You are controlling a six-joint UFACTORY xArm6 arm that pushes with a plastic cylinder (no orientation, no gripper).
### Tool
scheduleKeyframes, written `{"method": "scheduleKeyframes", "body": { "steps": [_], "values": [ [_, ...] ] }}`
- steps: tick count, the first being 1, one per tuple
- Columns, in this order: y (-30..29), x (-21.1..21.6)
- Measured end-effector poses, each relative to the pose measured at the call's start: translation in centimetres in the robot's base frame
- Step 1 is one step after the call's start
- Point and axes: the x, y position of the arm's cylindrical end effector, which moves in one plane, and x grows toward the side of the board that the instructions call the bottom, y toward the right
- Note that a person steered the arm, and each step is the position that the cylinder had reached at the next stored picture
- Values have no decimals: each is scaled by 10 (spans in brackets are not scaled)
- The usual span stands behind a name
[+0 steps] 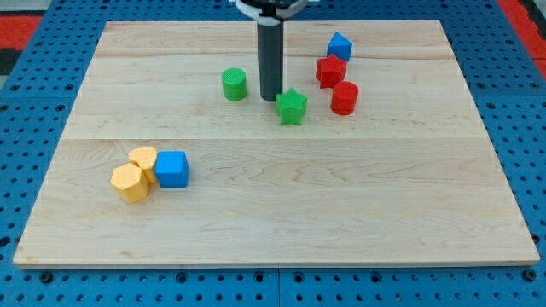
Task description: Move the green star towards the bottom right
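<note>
The green star (292, 106) lies on the wooden board (273, 213), above the middle and slightly right. My tip (271, 98) is just to the star's upper left, touching or nearly touching it. The dark rod rises from there to the view's top. A green cylinder (234, 83) stands apart to the left of the rod.
A red cylinder (345, 97) stands to the star's right, with a red block (330, 71) and a blue block (339, 45) above it. At the lower left two yellow blocks (136, 173) touch a blue cube (172, 168).
</note>
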Motion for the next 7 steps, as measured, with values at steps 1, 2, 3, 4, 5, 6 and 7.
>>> {"method": "scheduleKeyframes", "body": {
  "steps": [1,2,3,4,5,6,7],
  "values": [
    [19,24],
    [24,26],
    [24,30],
    [60,49],
    [80,63],
    [42,63],
    [-22,54]
  ]
}}
